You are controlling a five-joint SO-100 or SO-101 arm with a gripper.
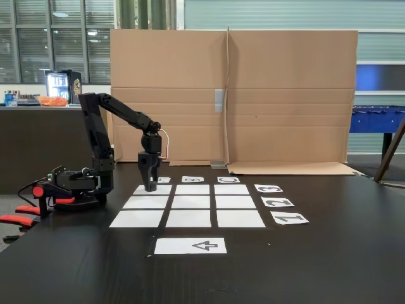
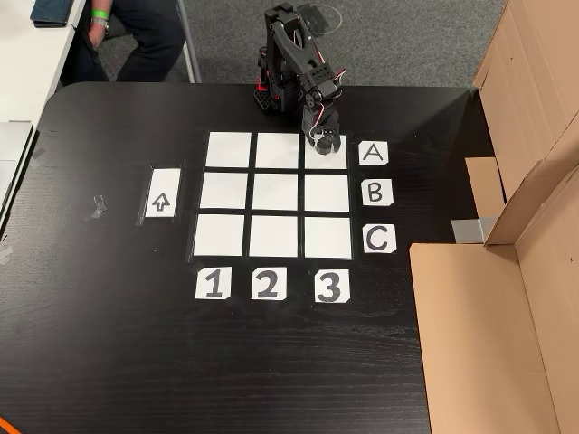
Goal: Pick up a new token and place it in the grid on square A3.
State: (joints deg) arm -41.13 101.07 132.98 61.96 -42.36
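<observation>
Arm reaches forward and down over the grid [image 2: 273,149], the gripper [image 1: 150,186] pointing straight down at the far-left cell in the fixed view. In the other view that cell is the top-right one, beside the "A" label [image 2: 374,153] and in the column above the "3" label [image 2: 329,287], so it reads as square A3 [image 2: 336,159].

Token [image 2: 325,142]: a small dark squat piece shows at the gripper tip in the other view, over the upper part of A3. In the fixed view it cannot be made out against the black fingers.

Gripper state: cannot tell. The fingers sit close about the token, but neither view resolves whether they clamp it or have let go, nor whether the token touches the paper.

Vertical wrist posture likely chosen so the token goes down flat and inside the cell borders.

Judgement: placement stage, late in the task. Remaining: confirm release and lift clear without dragging the piece.

Arrow strip [image 2: 161,202] lies outside the grid, uninvolved. A seated person [image 2: 136,36] is beyond the table edge.
</observation>
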